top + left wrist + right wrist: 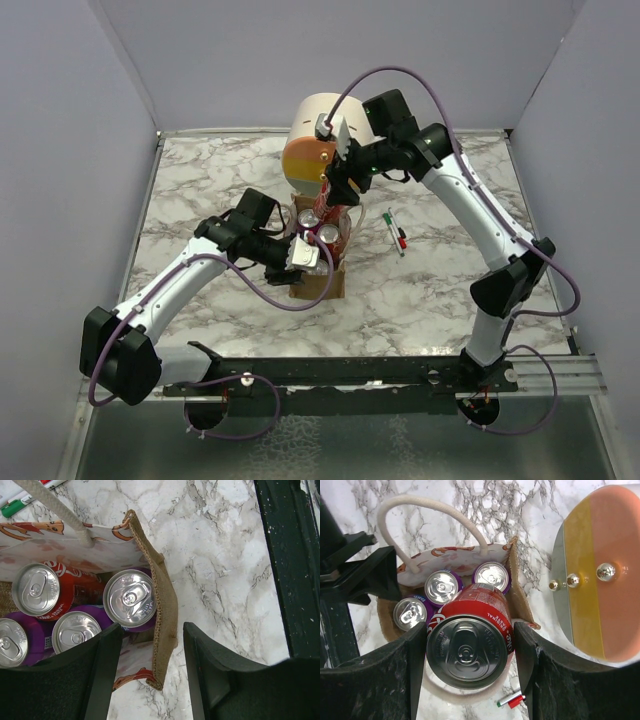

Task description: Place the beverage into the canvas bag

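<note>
Closest to the right wrist lens, a red can [469, 652] is gripped on both sides by the right end effector [470, 632], hanging over the open canvas bag [516, 567] where three purple cans [442, 587] already stand. Room below looks tight, so the can could land on a neighbour's rim and tip, or snag the cord handle [427, 502]. White looping script on the red side looks like Coca-Cola; the small print by its rim and the purple labels I cannot read.

From the left wrist, the left end effector [152, 630] stands open astride the bag's burlap side wall, not pinching it. Unheld, the soft wall may fold inward or the bag slide. The lining carries orange animal figures, no words.

From above, the bag sits in the middle of the counter [200, 190], just before a cream drum [320, 115] that the right arm could bump; markers [395, 232] lie beside.
</note>
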Motion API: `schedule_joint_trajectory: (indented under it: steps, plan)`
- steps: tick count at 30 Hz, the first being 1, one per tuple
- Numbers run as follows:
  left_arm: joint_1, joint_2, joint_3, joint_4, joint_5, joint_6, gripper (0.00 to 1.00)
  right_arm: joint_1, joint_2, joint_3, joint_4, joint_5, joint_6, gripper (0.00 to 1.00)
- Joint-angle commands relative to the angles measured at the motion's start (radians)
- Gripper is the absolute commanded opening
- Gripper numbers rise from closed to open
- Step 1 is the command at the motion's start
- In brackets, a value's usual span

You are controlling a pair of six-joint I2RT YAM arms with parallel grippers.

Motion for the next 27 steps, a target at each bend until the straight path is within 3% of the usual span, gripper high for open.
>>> schedule_joint_trajectory:
  steps: [1,16,27]
  plan:
    - [-0.007,-0.014,-0.022,-0.005,0.039,0.024,0.53,0.013,0.038,0.054,0.117,0.036,0.02,0.01]
    - [-0.007,-0.017,-0.037,0.013,0.054,0.011,0.44,0.017,0.095,0.008,0.145,0.128,0.018,0.01]
    - [-0.009,-0.023,-0.041,0.01,0.058,0.012,0.43,0.016,0.093,-0.023,0.123,0.14,-0.001,0.01]
